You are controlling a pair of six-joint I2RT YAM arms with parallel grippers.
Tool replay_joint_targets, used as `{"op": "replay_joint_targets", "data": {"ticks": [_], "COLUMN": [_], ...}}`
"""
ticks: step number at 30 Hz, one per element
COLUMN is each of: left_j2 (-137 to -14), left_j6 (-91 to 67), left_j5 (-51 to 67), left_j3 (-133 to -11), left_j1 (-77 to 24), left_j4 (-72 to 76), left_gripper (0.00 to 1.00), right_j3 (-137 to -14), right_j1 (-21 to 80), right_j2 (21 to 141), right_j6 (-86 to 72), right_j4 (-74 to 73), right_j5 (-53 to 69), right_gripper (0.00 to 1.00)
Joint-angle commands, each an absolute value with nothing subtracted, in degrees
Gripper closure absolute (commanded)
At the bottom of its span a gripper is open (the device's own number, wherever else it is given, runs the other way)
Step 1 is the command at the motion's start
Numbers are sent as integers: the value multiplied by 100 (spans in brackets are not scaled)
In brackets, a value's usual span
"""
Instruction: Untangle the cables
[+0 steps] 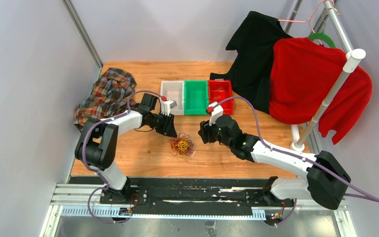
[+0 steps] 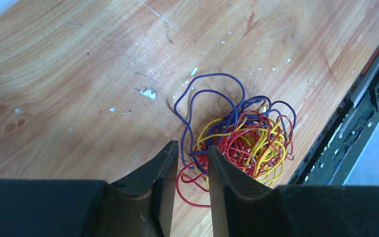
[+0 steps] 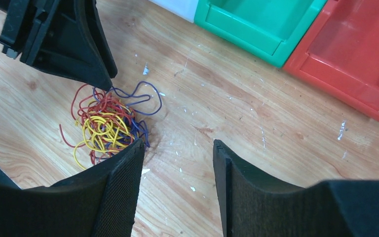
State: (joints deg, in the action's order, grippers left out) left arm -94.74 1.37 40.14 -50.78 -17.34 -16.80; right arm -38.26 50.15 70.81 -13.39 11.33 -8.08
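Cables knotted on the bench, between both arms, close to the front edge.
Open wood left and right of the knot; bins well behind, plaid cloth at the far-left corner. Yellow, red and blue-purple strands balled tight, blue loops straying outward. Left jaws narrowly parted astride strands at the knot's rim, not clamped; right jaws spread wide just beside, holding nothing.

Cables: intermixed yellow, red and blue-purple strands. Table: pale orange wood grain with white flecks. White bin, green bin, red bin. Cloth: plaid of rust red, green and grey-blue. Black garment; red garment.
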Motion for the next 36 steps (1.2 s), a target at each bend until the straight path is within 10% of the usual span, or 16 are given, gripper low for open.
{"op": "replay_joint_targets", "data": {"ticks": [1,24,36], "left_j2": [-9417,-8680,-7485], "left_j6": [115,44,27], "left_j5": [4247,4299,4276], "left_j3": [-5188,-5207,-5782], "left_j1": [-1827,-1828,-1832], "left_j4": [-1801,-2417,-3501], "left_gripper": [68,99,99], "right_j3": [-3899,-3883,-4219], "right_j1": [5098,5098,5621], "right_j2": [7114,7023,7393], "right_j6": [-1231,-1355,-1275], "right_j4": [926,1069,2351], "right_j5": [-1004,-928,-732], "right_gripper": [47,54,27]}}
